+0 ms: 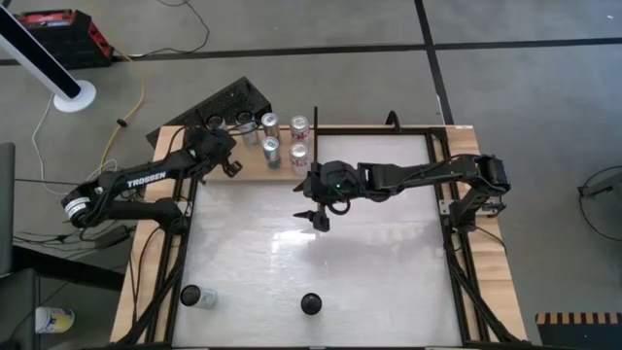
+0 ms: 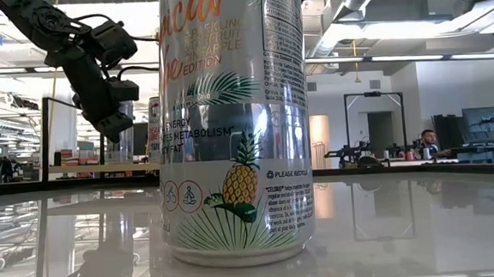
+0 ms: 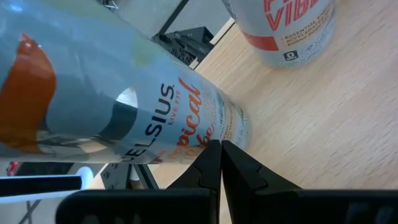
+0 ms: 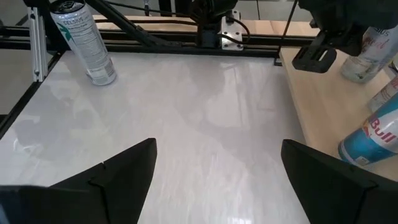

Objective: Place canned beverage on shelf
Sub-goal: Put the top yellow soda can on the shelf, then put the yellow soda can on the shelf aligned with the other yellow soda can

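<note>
Shelf of pale wood along table's far edge, carrying upright silver aluminium cans. Left gripper pinched closed, empty, above shelf. Right gripper spread wide, empty, over glossy white tabletop.

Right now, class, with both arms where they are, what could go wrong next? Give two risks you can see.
1. The left gripper, fingers shut, hovers above the shelf right beside the cans there; swinging away, it may knock one over.
2. The right gripper hangs open and empty over the white table. Two cans still wait at the near edge; a long reach may tip one.
</note>
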`<state>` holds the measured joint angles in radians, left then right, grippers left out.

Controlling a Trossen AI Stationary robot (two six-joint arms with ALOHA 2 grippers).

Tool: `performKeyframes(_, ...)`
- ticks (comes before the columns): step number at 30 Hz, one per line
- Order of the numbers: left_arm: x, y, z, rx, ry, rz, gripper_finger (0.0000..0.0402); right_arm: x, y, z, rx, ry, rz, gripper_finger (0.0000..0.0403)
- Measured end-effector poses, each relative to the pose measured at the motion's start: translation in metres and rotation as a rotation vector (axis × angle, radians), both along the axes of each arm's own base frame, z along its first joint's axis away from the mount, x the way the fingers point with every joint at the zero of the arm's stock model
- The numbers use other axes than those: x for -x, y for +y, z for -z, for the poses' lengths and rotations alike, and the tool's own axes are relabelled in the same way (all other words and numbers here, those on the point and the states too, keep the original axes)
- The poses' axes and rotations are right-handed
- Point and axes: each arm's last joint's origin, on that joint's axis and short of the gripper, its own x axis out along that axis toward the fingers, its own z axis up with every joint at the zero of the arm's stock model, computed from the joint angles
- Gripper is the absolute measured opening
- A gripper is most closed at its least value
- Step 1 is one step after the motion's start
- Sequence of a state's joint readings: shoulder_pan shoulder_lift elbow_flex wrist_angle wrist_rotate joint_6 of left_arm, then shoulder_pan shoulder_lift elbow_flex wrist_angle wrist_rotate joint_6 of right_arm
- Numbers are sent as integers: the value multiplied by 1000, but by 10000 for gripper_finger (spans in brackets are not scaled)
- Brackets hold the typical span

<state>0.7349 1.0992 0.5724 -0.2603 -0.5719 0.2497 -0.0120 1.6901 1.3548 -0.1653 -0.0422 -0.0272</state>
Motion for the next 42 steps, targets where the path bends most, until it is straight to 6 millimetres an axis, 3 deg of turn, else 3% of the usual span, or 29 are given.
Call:
performKeyframes(7, -12, -12, -4, -21, -15, 106, 0, 0, 8, 1, -8, 10, -17, 367)
performKeyframes(12, -24, -34, -13, -83, -19, 200, 0, 1, 26, 1, 3, 9, -69, 367)
performKeyframes(17, -28, -65, -29, -92, -130, 362, 0, 3, 46, 1, -11, 10, -113, 367)
performKeyframes(21, -23, -97, -42, -10, -290, 580, 0, 4, 58, 0, -21, 7, -99, 367)
performKeyframes(29, 3, -153, -62, 361, -596, 1024, 0, 4, 70, -3, -54, -26, -77, 367)
performKeyframes(34, 12, -176, -67, 424, -625, 1189, 0, 6, 86, -7, -70, -74, -106, 367)
performKeyframes(42, 14, -200, -66, 483, -579, 1416, 3, 13, 136, -7, -75, -135, -127, 367)
